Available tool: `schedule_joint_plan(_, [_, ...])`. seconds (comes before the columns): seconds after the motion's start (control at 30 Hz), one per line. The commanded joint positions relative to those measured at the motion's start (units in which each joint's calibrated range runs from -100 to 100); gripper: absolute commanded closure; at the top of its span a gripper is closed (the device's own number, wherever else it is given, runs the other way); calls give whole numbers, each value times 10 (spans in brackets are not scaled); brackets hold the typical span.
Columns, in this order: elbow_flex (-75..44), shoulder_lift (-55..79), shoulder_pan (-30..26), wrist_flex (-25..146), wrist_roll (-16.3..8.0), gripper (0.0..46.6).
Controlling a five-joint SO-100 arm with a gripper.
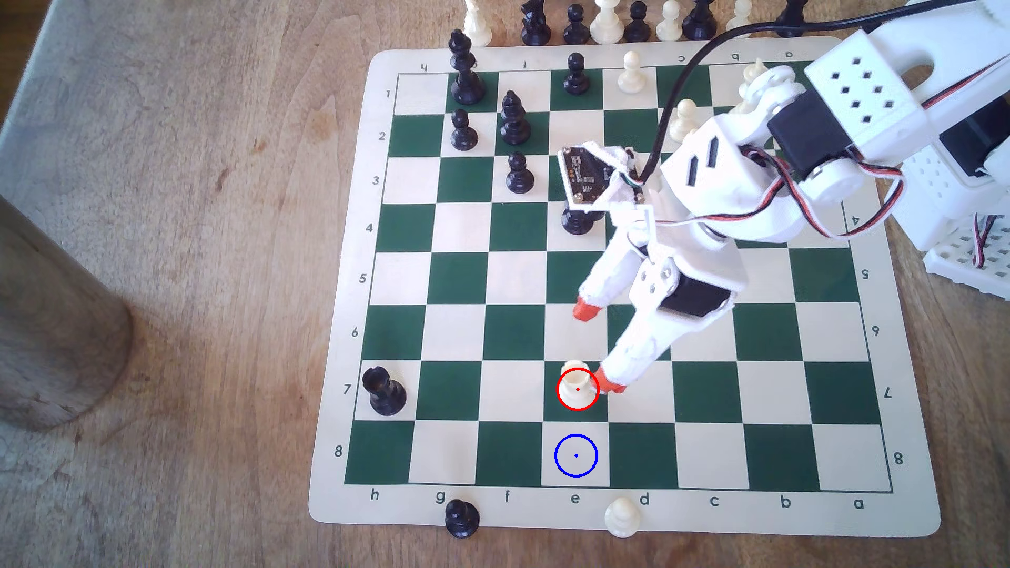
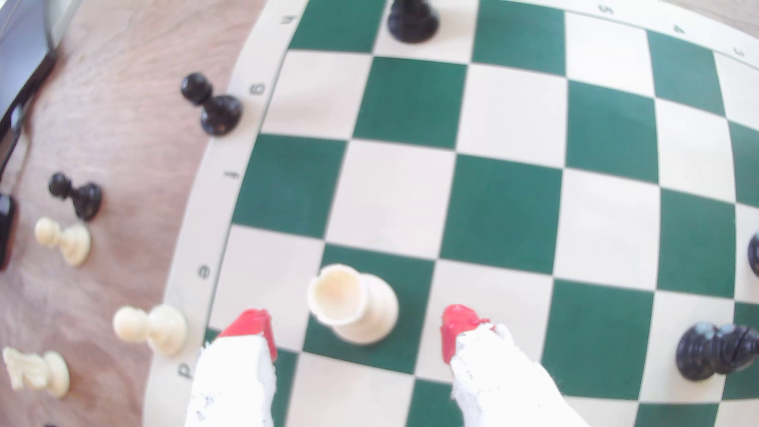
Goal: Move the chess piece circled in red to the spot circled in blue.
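The cream-white rook [image 1: 577,385] stands upright on a green square in row 7, column e, ringed in red. Below it in the exterior view, the adjoining cream square in row 8 carries the blue ring [image 1: 576,455] and holds no piece. My gripper [image 1: 597,346] is open over the rook. One red fingertip [image 1: 609,382] sits close by the rook's side, and the other [image 1: 586,310] hovers a square away over row 6. In the wrist view the rook [image 2: 353,304] stands between and just ahead of the spread red tips of the gripper [image 2: 356,331], with a gap on each side.
A black rook [image 1: 385,390] stands at h7. A black pawn [image 1: 462,518] and a cream pawn [image 1: 622,516] sit on the mat's near border. A black piece [image 1: 576,221] stands at e4 under the arm. Several pieces line the far edge. A wooden post [image 1: 54,327] rises at the exterior view's left.
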Motion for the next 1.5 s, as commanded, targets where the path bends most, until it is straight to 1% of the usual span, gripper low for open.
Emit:
schedule_joint_plan(0.0, [-55, 14, -6, -22, -3, 249])
schedule_joint_plan(0.47, [-79, 81, -18, -35, -8, 265])
schedule_joint_plan(0.87, [-92, 97, -20, -65, -18, 288])
schedule_joint_plan(1.0, [-96, 98, -24, -66, -21, 354])
schedule_joint_plan(1.1, [-96, 98, -26, -66, -22, 453])
schedule_joint_plan(1.13, [-97, 98, -27, -66, -22, 464])
schedule_joint_plan(1.33, [-97, 83, -29, -66, -33, 464])
schedule_joint_plan(1.47, [-95, 59, -23, -64, -35, 464])
